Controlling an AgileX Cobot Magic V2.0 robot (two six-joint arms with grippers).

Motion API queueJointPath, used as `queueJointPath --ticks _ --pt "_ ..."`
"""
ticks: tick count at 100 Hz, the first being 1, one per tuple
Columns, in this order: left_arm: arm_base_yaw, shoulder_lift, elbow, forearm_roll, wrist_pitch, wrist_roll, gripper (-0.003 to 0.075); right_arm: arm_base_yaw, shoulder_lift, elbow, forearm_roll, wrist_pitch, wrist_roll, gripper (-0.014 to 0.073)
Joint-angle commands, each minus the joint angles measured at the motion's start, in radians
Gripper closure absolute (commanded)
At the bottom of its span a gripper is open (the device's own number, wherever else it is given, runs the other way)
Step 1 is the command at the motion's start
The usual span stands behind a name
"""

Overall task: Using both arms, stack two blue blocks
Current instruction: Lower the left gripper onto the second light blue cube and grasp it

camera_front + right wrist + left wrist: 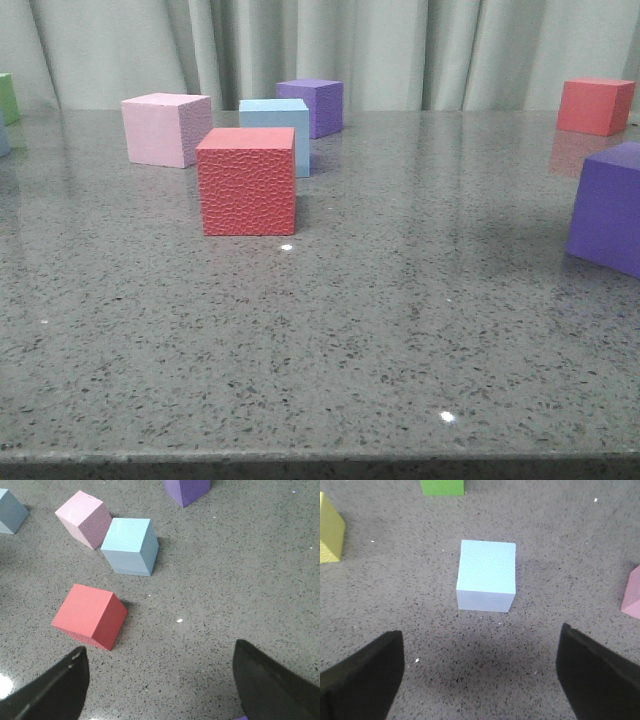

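One pale blue block (275, 125) stands at the back middle of the table, just behind a red cube (247, 180); it also shows in the right wrist view (131, 545). The other blue block (486, 575) lies ahead of my left gripper (480, 672), which is open, empty and above the table. Only a sliver of this block (2, 137) shows at the front view's left edge, and it appears again in the right wrist view (10, 510). My right gripper (160, 682) is open and empty, with the red cube (90, 615) just ahead of it. Neither arm shows in the front view.
A pink cube (165, 128) and a purple cube (312, 105) flank the middle blue block. A second red cube (595, 105) and a purple cube (610, 205) stand at the right. A green cube (442, 487) and a yellow cube (330, 530) are near the left block.
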Motion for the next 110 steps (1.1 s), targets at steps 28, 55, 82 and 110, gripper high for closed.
queueJointPath --ticks 28,55,82,110 --pt "0.002 0.232 -0.289 -0.015 0.105 0.033 0.0121 0.001 -0.025 -0.025 0.003 -0.058 -0.012 0.0006" --pt "0.002 0.36 -0.401 -0.037 0.139 0.057 0.0121 0.001 -0.025 -0.025 0.004 -0.056 -0.012 0.0006" --pt "0.002 0.453 -0.47 -0.033 0.143 0.057 0.0121 0.001 -0.025 -0.025 0.004 -0.054 -0.012 0.0006" --pt "0.002 0.492 -0.493 -0.033 0.143 0.057 0.0121 0.001 -0.025 -0.025 0.004 -0.053 -0.012 0.0006"
